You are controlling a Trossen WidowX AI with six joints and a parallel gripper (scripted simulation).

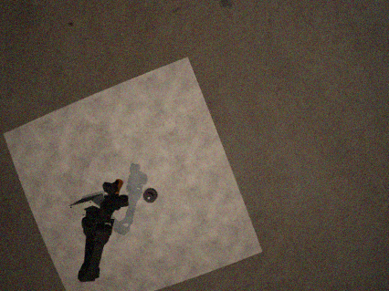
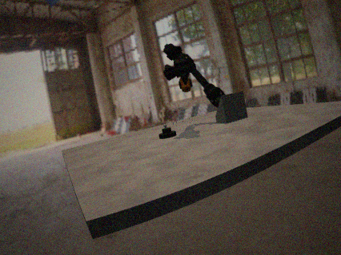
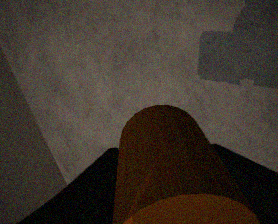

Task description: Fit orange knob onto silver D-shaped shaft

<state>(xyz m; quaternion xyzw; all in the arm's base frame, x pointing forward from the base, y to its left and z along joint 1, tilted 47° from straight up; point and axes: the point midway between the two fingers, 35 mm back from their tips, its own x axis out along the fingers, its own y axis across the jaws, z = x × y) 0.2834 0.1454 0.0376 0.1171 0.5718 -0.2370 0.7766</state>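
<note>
The orange knob is held high above the table. My gripper is shut on it, with a dark finger on each side in the wrist view. In the exterior view the knob shows as a small orange oval with a dark patch; its hole and flat side cannot be made out. The dark round pedestal stands on the table, right of the gripper in the top view and lower left of it in the exterior view. Its small shaft points up, with nothing on it.
The pale table top has a dark front edge. A grey block stands at the arm's base. The arm's shadow falls between arm and pedestal in the top view. A table edge shows left in the wrist view.
</note>
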